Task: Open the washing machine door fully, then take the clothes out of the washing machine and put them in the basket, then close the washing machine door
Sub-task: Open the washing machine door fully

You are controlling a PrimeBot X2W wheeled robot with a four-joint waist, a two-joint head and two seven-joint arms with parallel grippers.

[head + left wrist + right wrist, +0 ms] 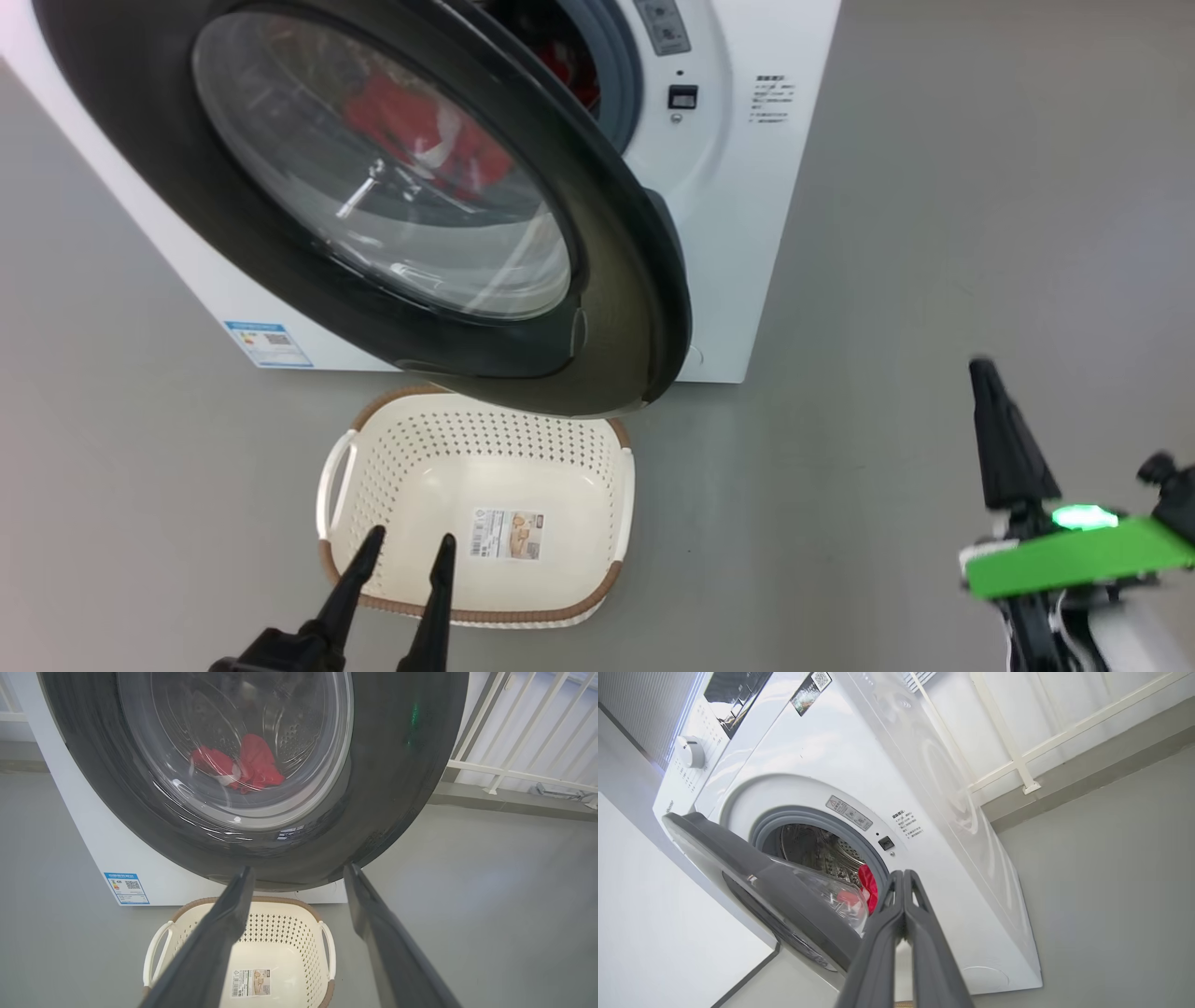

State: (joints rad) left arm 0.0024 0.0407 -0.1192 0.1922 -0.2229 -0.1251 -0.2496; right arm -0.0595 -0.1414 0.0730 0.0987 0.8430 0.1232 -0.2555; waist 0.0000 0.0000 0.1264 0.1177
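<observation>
The washing machine door (616,308) stands ajar, free edge toward the right gripper (979,367) (fingers pressed together, empty), nearer it than the wide-spread left gripper (411,535) — red clothes (411,131) lie inside the drum (817,849).

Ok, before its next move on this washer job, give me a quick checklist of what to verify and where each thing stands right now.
1. Washing machine door fully open: not ok. It stands only partly open, hanging over the basket's far rim.
2. Clothes reachable: cannot tell. Red fabric lies in the drum of the washing machine, behind the door.
3. Basket ready on the floor: ok. Only its label is inside.
4. Left claw open: ok. It is above the basket and holds nothing.
5. Right claw free: ok. It is shut on nothing, off to the door's right.
</observation>
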